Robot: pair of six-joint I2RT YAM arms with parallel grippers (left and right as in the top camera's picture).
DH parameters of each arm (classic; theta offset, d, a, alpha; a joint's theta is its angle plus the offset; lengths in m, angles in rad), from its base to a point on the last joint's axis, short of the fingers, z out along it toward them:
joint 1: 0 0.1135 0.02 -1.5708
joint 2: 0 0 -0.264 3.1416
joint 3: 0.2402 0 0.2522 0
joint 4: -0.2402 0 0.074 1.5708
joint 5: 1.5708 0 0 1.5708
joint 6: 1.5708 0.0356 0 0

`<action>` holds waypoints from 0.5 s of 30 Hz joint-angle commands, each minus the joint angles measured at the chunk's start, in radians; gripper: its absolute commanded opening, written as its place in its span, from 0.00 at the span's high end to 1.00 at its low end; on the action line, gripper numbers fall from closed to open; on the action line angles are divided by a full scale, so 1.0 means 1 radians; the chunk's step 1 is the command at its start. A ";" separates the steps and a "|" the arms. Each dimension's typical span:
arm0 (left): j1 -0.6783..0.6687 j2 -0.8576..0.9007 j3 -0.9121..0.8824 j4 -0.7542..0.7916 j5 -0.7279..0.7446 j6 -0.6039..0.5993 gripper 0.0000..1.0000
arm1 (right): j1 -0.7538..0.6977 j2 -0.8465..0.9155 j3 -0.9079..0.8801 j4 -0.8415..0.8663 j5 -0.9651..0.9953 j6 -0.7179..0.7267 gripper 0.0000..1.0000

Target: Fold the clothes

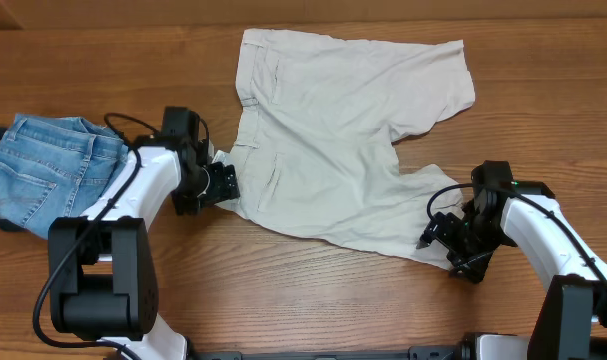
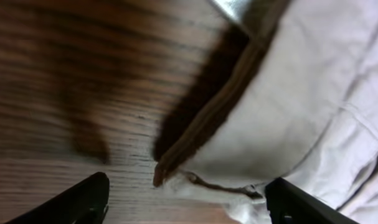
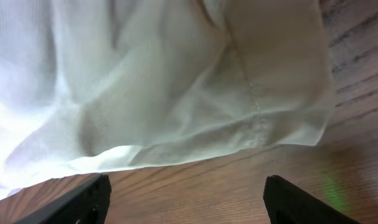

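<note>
Left gripper (image 2: 187, 182) is spread wide open with nothing in it, parked right at the waistband (image 2: 207, 118) corner of the beige shorts (image 1: 333, 130). In its wrist view that corner sits just between the two fingers (image 2: 83, 202). Right gripper (image 3: 187, 182) is the same deal: jaws wide apart, empty, just off the leg hem (image 3: 251, 130), with bare wood between the tips.

The shorts lie mostly flat over the middle of the table (image 1: 313, 290), running from about 12 o'clock down to 4. The waistband is along their 9 o'clock side, one leg points toward 2 and the other toward 4. The jeans (image 1: 43, 170) are bunched at the table's 9 o'clock, well apart from the shorts.

My read is this is the grab before the first fold, with nothing folded yet. Next, each gripper needs to settle onto its edge and close, left on the waistband corner and right on the hem. They should catch the full thickness, not just the top layer. The hem looks thin and floppy, so it'd be easy to miss.

Room-wise, there's plenty of open wood along 6 o'clock and a strip at 12, so carrying the near edge over the far one looks doable. The jeans only crowd the 9 o'clock side.
</note>
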 commanded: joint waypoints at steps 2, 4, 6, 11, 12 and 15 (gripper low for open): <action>0.004 0.003 -0.043 0.088 -0.067 -0.204 0.26 | -0.002 -0.014 0.013 0.000 -0.008 -0.004 0.17; 0.002 0.011 -0.045 0.122 -0.068 -0.203 0.37 | -0.002 -0.014 0.013 0.004 -0.008 -0.004 0.17; -0.004 0.027 -0.046 0.157 -0.066 -0.203 0.52 | -0.002 -0.014 0.013 0.011 -0.001 -0.004 0.17; -0.010 0.084 -0.047 0.122 -0.010 -0.148 0.86 | -0.002 -0.014 0.013 0.010 0.018 -0.005 0.17; -0.010 0.084 -0.046 0.108 -0.009 -0.141 0.86 | -0.002 -0.014 0.013 0.011 0.018 -0.005 0.17; -0.009 0.084 -0.046 0.079 -0.014 -0.123 0.62 | -0.002 -0.014 0.012 0.023 0.018 -0.005 0.14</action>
